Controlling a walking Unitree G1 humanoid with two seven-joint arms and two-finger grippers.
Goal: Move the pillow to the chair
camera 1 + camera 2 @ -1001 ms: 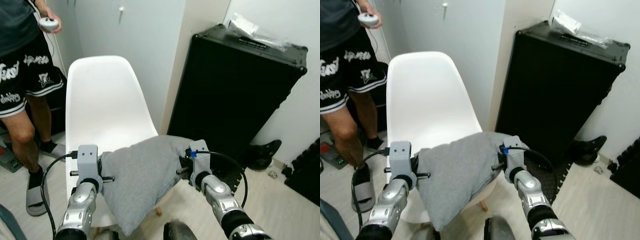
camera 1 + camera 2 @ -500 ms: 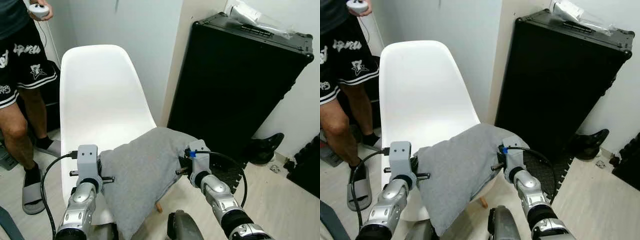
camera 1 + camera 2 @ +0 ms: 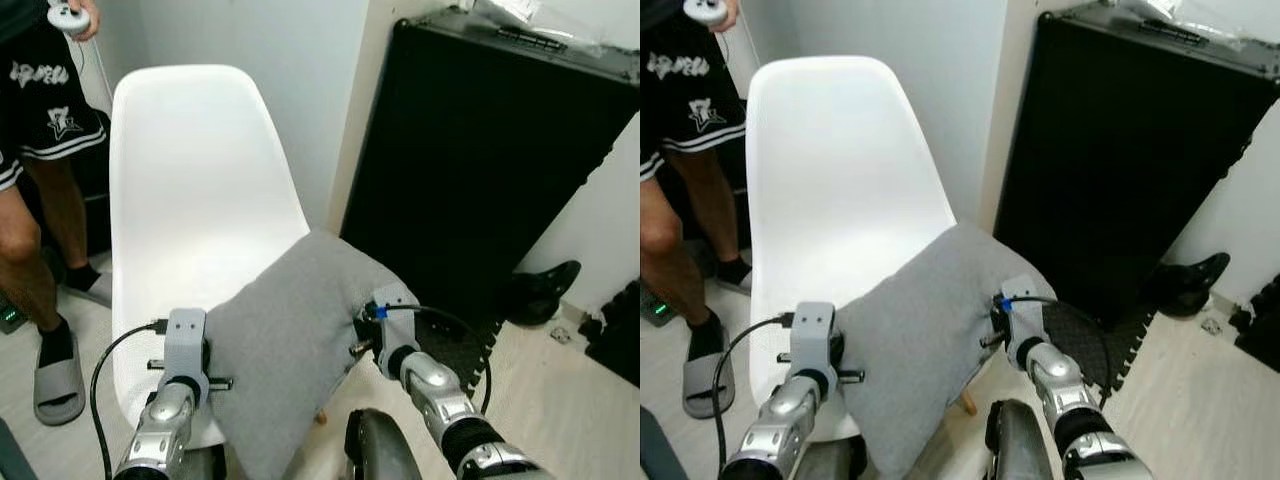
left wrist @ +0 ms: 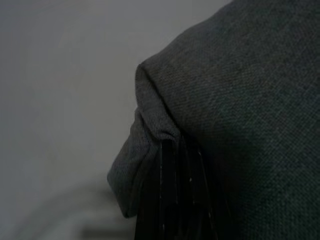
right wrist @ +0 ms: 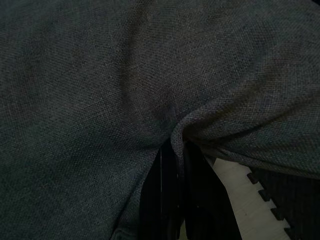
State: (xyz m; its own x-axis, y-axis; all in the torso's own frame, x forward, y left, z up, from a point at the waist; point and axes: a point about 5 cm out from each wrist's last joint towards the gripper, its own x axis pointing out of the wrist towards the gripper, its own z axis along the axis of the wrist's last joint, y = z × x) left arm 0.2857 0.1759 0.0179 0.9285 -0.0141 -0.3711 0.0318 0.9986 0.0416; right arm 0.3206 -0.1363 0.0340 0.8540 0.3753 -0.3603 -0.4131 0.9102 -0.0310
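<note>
A grey pillow hangs between my two arms, held over the front edge of a white shell chair. My left gripper is shut on the pillow's left edge, its black fingers pinching a fold of fabric. On the other side, my right gripper is shut on the pillow's right edge, fabric bunched around its fingers. The pillow's upper corner points toward the chair back; its lower end droops below the seat.
A tall black case stands against the wall right of the chair, with a clear plastic bag on top. A person in black shorts and grey slides stands at the left, holding a controller. Black foam floor tiles lie at the right.
The camera has come closer to the chair and tilted down. The pillow has come down over the seat's front, still held by both grippers.
</note>
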